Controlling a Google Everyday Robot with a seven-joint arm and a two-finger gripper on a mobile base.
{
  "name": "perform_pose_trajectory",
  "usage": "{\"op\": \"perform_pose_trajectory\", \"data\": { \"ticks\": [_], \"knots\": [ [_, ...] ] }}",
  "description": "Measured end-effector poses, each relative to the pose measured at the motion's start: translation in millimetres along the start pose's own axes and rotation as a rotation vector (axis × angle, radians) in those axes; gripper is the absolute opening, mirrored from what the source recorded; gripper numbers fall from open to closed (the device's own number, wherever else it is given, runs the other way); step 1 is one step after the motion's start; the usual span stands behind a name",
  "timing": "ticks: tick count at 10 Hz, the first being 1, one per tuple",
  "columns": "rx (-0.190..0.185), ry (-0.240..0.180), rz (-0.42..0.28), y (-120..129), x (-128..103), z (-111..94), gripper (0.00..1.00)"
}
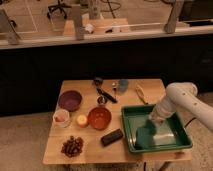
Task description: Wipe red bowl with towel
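Wooden desk (56,149), dim room: above the green tray (128,131) at lower right the gripper (153,119) is clamped shut behind the towel (161,135), can't tell if it caught it, so it may lift empty before reaching the red bowl (99,118) mid-frame.

Dim warm light, soft shadows, pincer (153,120) low-lit above tray (145,107)

The gripper (153,120), above the green tray (140,107), is too blurred to show any contact.
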Motion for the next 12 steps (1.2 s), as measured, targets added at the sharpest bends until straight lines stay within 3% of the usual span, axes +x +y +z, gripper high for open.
{"op": "perform_pose_trajectory", "data": {
  "ticks": [3,5,7,12],
  "knots": [
    [0.054,-0.086,-0.079,-27.6,-62.2,-63.3,0.00],
    [0.069,-0.145,-0.161,-34.6,-115.9,-79.8,0.00],
    [0.054,-0.199,-0.241,-30.9,-163.8,-79.6,0.00],
    [0.052,-0.202,-0.245,-30.1,-166.0,-79.3,0.00]
  ]
}}
